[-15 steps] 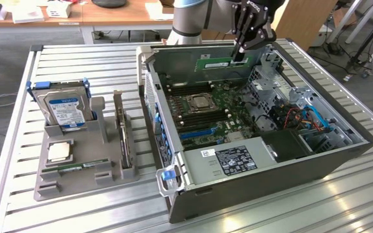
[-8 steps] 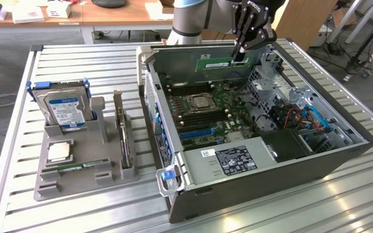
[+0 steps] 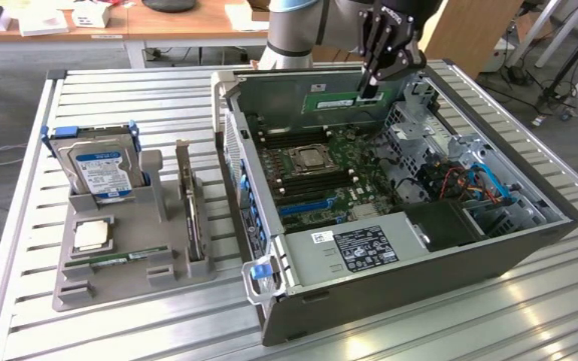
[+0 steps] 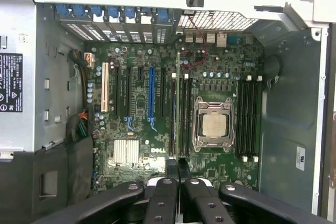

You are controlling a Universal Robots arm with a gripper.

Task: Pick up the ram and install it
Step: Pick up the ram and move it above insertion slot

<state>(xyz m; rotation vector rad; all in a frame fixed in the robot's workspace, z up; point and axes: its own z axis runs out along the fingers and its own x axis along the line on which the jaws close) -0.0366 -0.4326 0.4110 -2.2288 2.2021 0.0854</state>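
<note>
The exterior camera stands off high above the slatted table (image 3: 118,331) and looks down at a slant. The open computer case (image 3: 470,256) lies a little to 3 o'clock of centre, and the arm (image 3: 294,30) is at 12 o'clock. The wrist camera rides just behind the gripper (image 4: 177,167), much nearer, staring straight down into that case. Both take in the motherboard (image 3: 354,177), its processor socket (image 3: 312,159) and the ram (image 3: 330,101).
</note>
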